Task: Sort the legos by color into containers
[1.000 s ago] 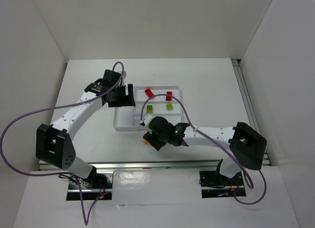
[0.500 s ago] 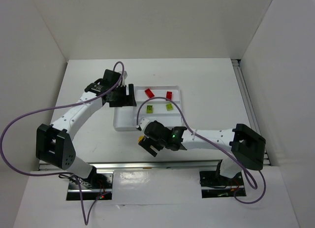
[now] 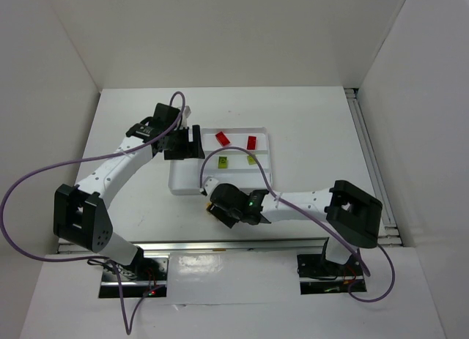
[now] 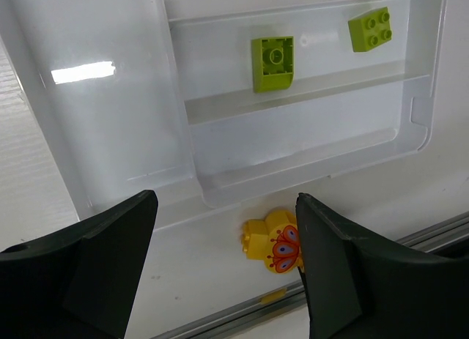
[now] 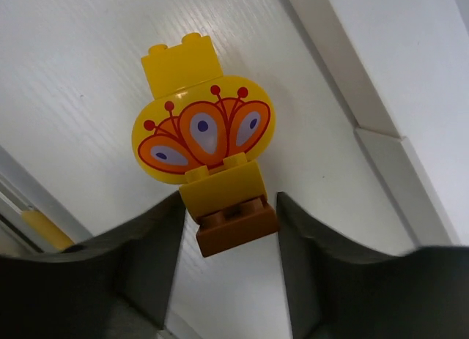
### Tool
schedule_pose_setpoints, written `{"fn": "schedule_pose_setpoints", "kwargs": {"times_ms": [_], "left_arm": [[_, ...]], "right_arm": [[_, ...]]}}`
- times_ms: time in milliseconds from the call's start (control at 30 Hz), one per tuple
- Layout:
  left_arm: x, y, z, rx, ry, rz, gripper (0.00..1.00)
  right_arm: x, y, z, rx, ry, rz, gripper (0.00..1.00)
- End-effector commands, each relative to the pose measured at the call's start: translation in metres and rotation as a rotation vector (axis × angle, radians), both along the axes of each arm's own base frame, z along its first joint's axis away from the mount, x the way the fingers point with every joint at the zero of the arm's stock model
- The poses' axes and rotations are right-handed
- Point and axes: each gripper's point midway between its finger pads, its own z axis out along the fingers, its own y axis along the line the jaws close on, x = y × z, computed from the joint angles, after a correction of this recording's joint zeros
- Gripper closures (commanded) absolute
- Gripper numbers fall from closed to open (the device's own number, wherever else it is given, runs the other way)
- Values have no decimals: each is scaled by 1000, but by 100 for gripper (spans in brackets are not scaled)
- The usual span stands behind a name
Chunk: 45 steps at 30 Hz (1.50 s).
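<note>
The white tray [image 3: 176,185] holds two red legos [image 3: 222,138] in its far narrow section and two lime green legos [image 3: 222,162] in the middle one. The green legos [image 4: 272,61] also show in the left wrist view. A yellow lego cluster [image 5: 205,127] with an orange butterfly print and an orange brick [image 5: 234,229] on its end lies on the table just outside the tray's near wall. My right gripper [image 5: 231,266] is open, its jaws on either side of the orange end. My left gripper [image 3: 192,143] is open and empty above the tray's tall section [image 4: 110,119].
The yellow cluster [image 4: 275,240] lies between the tray's near wall and the metal rail [image 4: 242,310] at the table's front edge. The tray wall [image 5: 344,68] runs close to the right of the right gripper. White walls enclose the table on three sides.
My right gripper has moved left and down over the yellow cluster, which is now mostly hidden under it in the top view. The left arm has not moved.
</note>
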Motion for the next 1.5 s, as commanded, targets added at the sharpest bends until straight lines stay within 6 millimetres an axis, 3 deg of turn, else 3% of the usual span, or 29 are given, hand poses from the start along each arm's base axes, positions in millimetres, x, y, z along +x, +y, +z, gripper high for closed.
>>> {"fn": "schedule_pose_setpoints", "kwargs": {"times_ms": [0, 67, 233, 333, 400, 467, 500, 533, 633, 667, 767, 833, 867, 933, 1000, 1133, 1267, 1467], "left_arm": [[7, -5, 14, -34, -37, -13, 13], [7, -4, 14, -30, -40, -20, 13], [9, -6, 21, -40, -48, -26, 13], [11, -5, 30, -31, -66, -26, 13], [14, -6, 48, -40, -95, -26, 13], [16, -8, 62, -36, -99, -52, 13], [10, -6, 66, -26, -66, -52, 13], [19, -9, 86, -31, -102, -59, 13], [25, -5, 119, -56, -150, -57, 11], [21, -14, 127, -119, -147, -102, 10], [16, -29, 146, -273, -130, -164, 10], [14, -37, 148, -348, -111, -187, 10], [16, -32, 140, -381, -86, -174, 10], [13, -39, 154, -461, -113, -202, 10], [9, -45, 154, -497, -105, -241, 10], [-6, -58, 150, -606, -47, -328, 10], [-20, -65, 128, -679, 40, -366, 9], [-39, -74, 131, -817, 83, -458, 9]], "right_arm": [[9, 20, 13, 74, -43, 2, 47], [11, 23, 16, 82, -47, 2, 59], [10, 23, 17, 88, -44, -5, 65], [9, 21, 31, 105, -44, -13, 80], [7, 25, 58, 165, -46, -7, 82], [4, 26, 89, 209, -33, -23, 100], [4, 26, 103, 231, -43, -22, 100], [4, 19, 125, 271, -58, -56, 100], [14, 1, 167, 342, -145, -140, 100], [17, -5, 177, 350, -172, -163, 100], [29, -26, 203, 383, -264, -266, 100], [38, -35, 211, 392, -313, -330, 100], [40, -38, 219, 404, -333, -349, 100], [46, -44, 224, 407, -367, -397, 100], [49, -42, 226, 435, -372, -413, 100], [55, -43, 230, 450, -402, -456, 100], [58, -38, 226, 428, -409, -445, 100], [60, -33, 230, 441, -422, -437, 100]]}}
